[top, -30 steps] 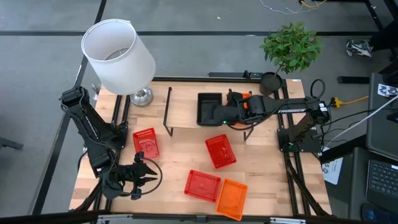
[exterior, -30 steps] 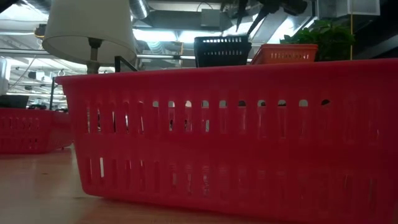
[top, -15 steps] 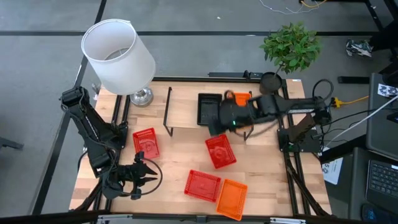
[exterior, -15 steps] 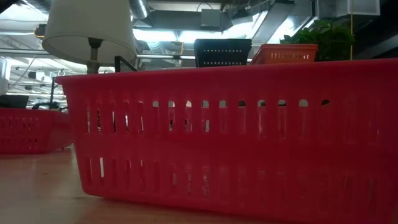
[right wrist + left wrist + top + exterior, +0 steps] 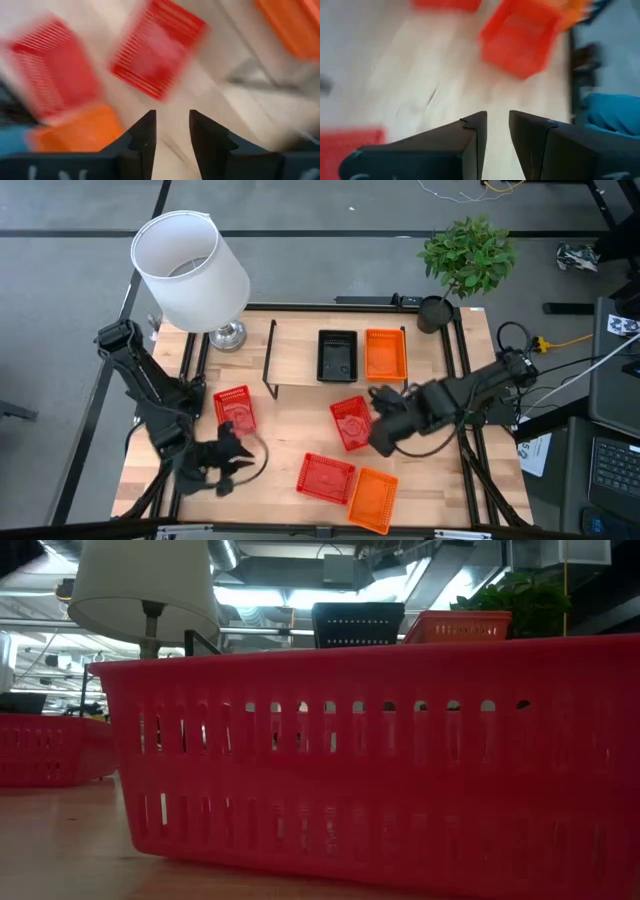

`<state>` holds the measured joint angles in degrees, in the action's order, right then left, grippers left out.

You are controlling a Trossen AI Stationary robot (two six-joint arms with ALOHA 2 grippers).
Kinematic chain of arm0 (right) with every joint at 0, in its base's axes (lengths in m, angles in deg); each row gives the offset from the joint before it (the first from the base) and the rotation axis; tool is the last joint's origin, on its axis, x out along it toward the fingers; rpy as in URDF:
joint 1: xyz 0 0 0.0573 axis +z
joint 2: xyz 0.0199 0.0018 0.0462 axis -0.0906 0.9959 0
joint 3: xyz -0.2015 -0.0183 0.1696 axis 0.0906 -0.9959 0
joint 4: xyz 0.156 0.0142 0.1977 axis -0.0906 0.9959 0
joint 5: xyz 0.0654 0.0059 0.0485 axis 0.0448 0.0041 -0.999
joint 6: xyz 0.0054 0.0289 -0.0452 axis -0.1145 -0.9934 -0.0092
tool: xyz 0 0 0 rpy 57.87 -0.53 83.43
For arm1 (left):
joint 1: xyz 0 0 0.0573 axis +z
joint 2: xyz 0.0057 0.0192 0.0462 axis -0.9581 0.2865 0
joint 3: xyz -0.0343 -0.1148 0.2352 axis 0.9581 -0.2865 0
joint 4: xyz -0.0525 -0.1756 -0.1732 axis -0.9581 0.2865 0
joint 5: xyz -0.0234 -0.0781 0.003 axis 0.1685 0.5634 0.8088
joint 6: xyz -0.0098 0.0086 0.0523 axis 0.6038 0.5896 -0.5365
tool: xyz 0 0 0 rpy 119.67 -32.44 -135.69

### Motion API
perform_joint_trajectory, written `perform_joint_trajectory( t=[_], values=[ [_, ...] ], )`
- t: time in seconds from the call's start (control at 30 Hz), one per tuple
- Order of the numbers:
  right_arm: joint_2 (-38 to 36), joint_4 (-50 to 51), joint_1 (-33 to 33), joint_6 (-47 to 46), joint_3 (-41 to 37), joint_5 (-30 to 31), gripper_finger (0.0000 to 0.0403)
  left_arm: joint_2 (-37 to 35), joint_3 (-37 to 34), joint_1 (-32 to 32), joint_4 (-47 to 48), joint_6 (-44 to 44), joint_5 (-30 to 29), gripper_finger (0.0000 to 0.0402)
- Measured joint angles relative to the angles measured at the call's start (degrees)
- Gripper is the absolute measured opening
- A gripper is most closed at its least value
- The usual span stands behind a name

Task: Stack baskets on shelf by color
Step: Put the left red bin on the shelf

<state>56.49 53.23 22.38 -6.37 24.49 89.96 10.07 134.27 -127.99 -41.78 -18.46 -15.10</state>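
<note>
Near the front-left corner of the wooden surface (image 5: 290,425), my left end effector (image 5: 232,463) hovers with its fingers slightly apart, holding nothing. Just beyond it a red perforated plastic basket (image 5: 234,409) lies loose by the left edge. If I send this arm for it carelessly, a finger may catch the mesh wall and push it off the surface.

On the low light-wood shelf with black wire legs (image 5: 300,358) along the back edge, a black mesh basket (image 5: 337,355) and an orange mesh basket (image 5: 385,354) sit side by side; the left third is bare, so red belongs there.

A second red basket (image 5: 352,422) lies tilted mid-surface, a third red basket (image 5: 325,477) touches a loose orange basket (image 5: 373,499) near the front edge.

My right end effector (image 5: 384,432) hangs just beside the second red basket, fingers slightly parted, empty. The risk here: descending askew onto a rotated rim gives a poor grip, and the basket could slip during the carry.
</note>
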Motion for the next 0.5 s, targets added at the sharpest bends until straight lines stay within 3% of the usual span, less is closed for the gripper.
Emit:
perform_joint_trajectory(
  t=[0.17, 0.3, 0.5],
  values=[
    [-2.2, 0.6, 5.4, -4.3, -10.8, -1.5, 0.0114, 0.0, 0.0, 8.8, 14.3, 11.3, 15.1, 0.0074],
    [-4.7, 0.6, 9.6, -10.3, -19.7, -3.9, 0.0114, -0.7, 0.3, 15.2, 18.9, 10.0, 22.3, 0.0074],
    [-7.3, -0.8, 15.0, -19.6, -27.5, -9.4, 0.0114, -1.1, 2.4, 19.2, 24.1, 4.1, 28.6, 0.0074]
  ],
)
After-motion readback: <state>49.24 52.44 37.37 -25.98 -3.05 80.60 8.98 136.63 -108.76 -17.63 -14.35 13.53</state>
